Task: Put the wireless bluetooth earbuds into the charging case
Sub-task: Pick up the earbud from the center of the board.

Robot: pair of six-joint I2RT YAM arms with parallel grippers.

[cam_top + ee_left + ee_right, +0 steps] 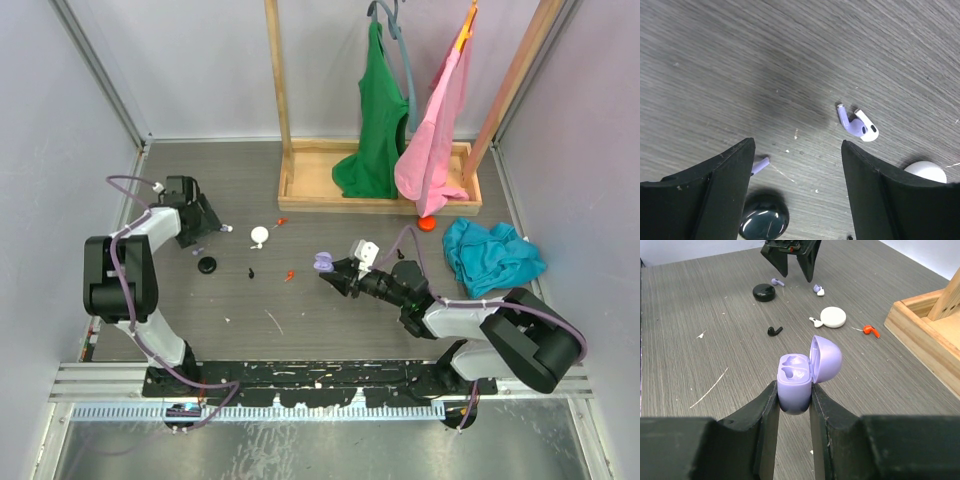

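The right end effector [794, 390] is squeezing the lilac charging case [799, 371] (its lid is up). The left end effector [796, 150] is spread wide near a lilac earbud [856, 125] on the worktop [740, 60].

We see the lilac charging case [796, 382] upright, lid hinged open, both sockets empty. Beyond it lie a black earbud [774, 331], a white earbud [815, 321] and a red earbud [870, 330]. Farthest from it are a lilac earbud [777, 282] touching a white one, and another lilac earbud.

Charging case [796, 382] in right end effector [794, 390]
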